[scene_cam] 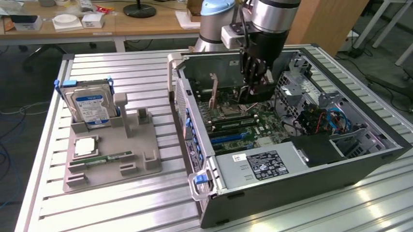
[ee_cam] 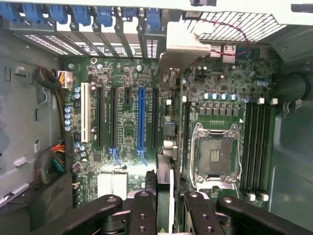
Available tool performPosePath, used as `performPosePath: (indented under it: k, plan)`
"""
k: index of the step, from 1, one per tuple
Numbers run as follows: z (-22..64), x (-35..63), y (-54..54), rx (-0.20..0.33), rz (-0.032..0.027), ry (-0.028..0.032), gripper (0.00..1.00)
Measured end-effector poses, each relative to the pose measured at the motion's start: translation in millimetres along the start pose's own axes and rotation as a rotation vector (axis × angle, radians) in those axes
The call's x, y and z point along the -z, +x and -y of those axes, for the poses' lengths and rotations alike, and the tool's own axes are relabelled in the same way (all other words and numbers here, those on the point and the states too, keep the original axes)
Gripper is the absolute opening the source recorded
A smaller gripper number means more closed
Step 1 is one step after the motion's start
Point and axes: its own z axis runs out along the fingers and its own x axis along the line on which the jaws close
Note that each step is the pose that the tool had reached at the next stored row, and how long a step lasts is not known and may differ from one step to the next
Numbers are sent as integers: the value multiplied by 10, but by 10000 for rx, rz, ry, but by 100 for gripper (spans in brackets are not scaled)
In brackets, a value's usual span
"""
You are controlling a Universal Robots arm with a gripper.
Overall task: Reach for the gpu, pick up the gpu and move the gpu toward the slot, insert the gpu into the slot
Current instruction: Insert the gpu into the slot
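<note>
**Inspector:** What stood around the computer case [scene_cam: 277, 193]?

**Assessor:** Outside the case, to the exterior view's left, a grey holder [scene_cam: 145, 154] lay on the slatted counter [scene_cam: 129, 67]. It carried a hard drive [scene_cam: 92, 108] standing upright and a memory stick [scene_cam: 103, 158] lying flat, both well apart from the case. Inside the case, the power supply [scene_cam: 258, 164] sat at the end nearest the camera. Blue and red cables [scene_cam: 329, 121] lay beside the drive bay.

**Inspector:** Anything in the way inside the case?

**Assessor:** The motherboard [ee_cam: 122, 73] lay flat on the case floor. A white slot [ee_cam: 85, 115], several black slots and a blue slot [ee_cam: 141, 117] ran side by side on it. The CPU socket [ee_cam: 215, 156] sat further along, with the memory slots [ee_cam: 257, 147] beyond it. A wire bundle [ee_cam: 54, 161] sat at the board's edge, apart from the slots.

**Inspector:** And the gpu [ee_cam: 165, 171]?

**Assessor:** It was inside the case, held by the gripper [ee_cam: 166, 215]. The fingers [ee_cam: 142, 210] were set narrow and clamped the card from both sides. The gpu stood on edge directly beneath the gripper, between the blue slot and the CPU socket. Its pale metal end [ee_cam: 182, 49] was at the case's rear wall of slot covers. I could not tell whether its lower edge had entered a slot.
</note>
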Motion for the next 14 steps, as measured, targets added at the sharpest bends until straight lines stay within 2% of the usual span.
performPosePath:
  k: [6,9,14]
  plan:
    - [-7,-38,93,-86,-3,2,27]
    - [-12,-70,97,-329,-11,7,27]
    - [-80,-107,100,-395,-12,9,27]
